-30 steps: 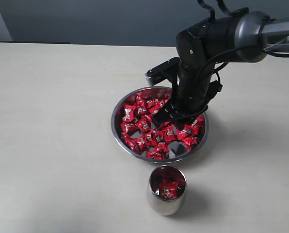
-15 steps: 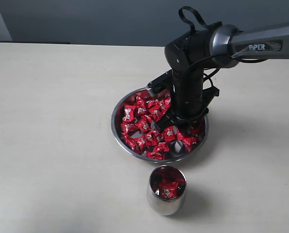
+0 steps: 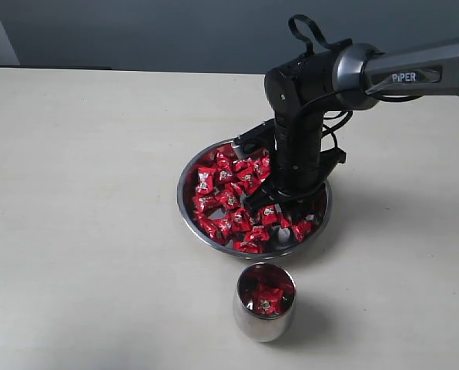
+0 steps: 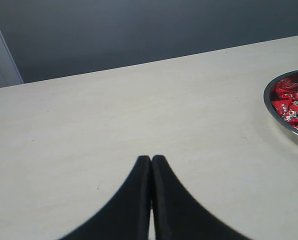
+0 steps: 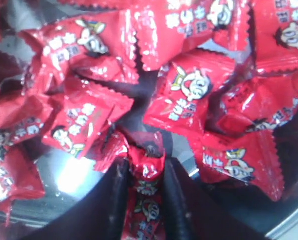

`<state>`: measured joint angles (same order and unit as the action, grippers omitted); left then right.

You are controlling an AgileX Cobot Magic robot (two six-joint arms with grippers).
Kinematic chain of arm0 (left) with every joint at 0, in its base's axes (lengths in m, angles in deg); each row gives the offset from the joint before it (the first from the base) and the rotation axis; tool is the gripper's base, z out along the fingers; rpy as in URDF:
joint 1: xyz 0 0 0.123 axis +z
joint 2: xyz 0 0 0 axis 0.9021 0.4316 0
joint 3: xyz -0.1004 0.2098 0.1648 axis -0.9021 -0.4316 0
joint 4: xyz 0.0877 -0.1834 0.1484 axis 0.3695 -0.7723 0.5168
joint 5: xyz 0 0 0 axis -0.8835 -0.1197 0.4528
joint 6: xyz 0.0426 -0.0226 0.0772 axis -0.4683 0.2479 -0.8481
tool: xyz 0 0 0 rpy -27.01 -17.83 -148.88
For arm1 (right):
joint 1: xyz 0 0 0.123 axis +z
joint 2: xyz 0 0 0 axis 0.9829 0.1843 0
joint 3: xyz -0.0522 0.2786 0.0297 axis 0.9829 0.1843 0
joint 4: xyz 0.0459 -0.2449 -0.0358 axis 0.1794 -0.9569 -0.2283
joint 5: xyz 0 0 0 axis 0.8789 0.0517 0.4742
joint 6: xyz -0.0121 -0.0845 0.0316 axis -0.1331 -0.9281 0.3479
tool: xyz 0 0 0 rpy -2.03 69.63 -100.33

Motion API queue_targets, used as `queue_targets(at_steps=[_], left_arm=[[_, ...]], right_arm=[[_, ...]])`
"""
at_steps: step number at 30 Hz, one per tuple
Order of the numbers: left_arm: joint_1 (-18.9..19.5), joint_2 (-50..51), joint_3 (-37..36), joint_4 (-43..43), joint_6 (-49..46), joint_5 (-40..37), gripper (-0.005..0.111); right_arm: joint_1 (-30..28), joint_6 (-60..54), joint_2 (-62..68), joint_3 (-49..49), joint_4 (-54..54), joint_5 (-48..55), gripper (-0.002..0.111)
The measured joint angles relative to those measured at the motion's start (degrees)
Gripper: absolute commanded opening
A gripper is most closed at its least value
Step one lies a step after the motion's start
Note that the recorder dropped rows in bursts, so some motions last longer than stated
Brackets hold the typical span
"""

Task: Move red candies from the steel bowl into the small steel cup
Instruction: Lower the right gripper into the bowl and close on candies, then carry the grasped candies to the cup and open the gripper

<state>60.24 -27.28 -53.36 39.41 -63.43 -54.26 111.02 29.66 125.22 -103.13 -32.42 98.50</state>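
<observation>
The steel bowl (image 3: pixel 185 202) sits mid-table, holding many red candies (image 3: pixel 228 197). My right gripper (image 3: pixel 269 206) reaches down into the bowl's right half, among the candies. In the right wrist view, the right gripper (image 5: pixel 146 167) is shut on one red candy (image 5: pixel 148 175), which stands squeezed between both fingers just above the pile. The small steel cup (image 3: pixel 264 317) stands upright just in front of the bowl, with a few red candies (image 3: pixel 268 297) inside. My left gripper (image 4: pixel 151 159) is shut and empty over bare table; the bowl's rim (image 4: pixel 290 133) shows at the edge of that view.
The beige table (image 3: pixel 83 193) stretches wide on the left. A dark wall (image 3: pixel 137 31) runs along the table's far edge. The right arm's grey forearm (image 3: pixel 399 69) comes in from the upper right, above the bowl.
The right arm swung its wrist over the bowl and sank lower into the candies. Candies near its fingers at the bowl's right side shifted. The cup stayed put.
</observation>
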Motion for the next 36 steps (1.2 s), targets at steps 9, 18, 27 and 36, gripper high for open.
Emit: queue_targets(at_steps=[9, 18, 27, 36], left_arm=[[0.0, 0.0, 0.0, 0.0, 0.0, 0.0, 0.000], [0.0, 0.0, 0.0, 0.0, 0.0, 0.0, 0.000], [0.0, 0.0, 0.0, 0.0, 0.0, 0.0, 0.000], [0.0, 0.0, 0.0, 0.0, 0.0, 0.0, 0.000]], right_arm=[[0.0, 0.0, -1.5, 0.0, 0.4, -1.2, 0.001], [0.0, 0.0, -10.1, 0.0, 3.3, -1.8, 0.001], [4.3, -0.2, -19.6, 3.4, 5.8, 0.6, 0.001], [12.7, -0.4, -28.0, 14.5, 6.9, -0.3, 0.001]])
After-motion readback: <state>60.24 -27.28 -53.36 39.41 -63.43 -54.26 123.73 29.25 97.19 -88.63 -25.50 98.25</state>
